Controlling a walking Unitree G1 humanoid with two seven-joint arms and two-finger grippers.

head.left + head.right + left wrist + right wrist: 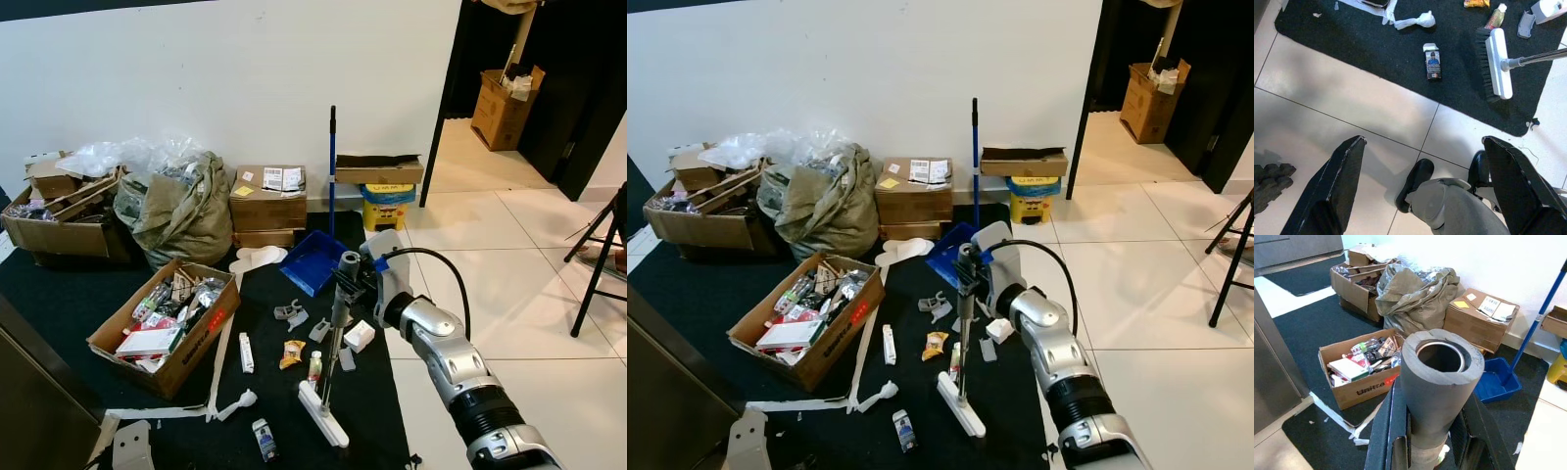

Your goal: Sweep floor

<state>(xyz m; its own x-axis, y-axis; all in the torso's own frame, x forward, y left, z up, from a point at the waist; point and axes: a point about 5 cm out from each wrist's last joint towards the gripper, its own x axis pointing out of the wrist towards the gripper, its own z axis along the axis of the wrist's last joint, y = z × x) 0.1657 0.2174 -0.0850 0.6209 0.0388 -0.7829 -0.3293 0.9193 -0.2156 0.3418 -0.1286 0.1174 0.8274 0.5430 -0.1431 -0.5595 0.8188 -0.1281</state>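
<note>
At upper left we see open cartons (61, 211) and a stuffed sack (186, 204) by the wall. Right of them sits a taped box (267, 201). An open box (165, 323) of packets lies at centre left. A carton (505, 103) stands past the doorway, upper right, and a stand (600, 257) at far right.

My head cams looked forward and down over the black mat (59, 294). Left wrist cam stared down at a slant from closer in, sharing the brush head (1496, 63) with them. Right wrist cam sat tight against the broom handle (1442, 377), facing the wall.
</note>
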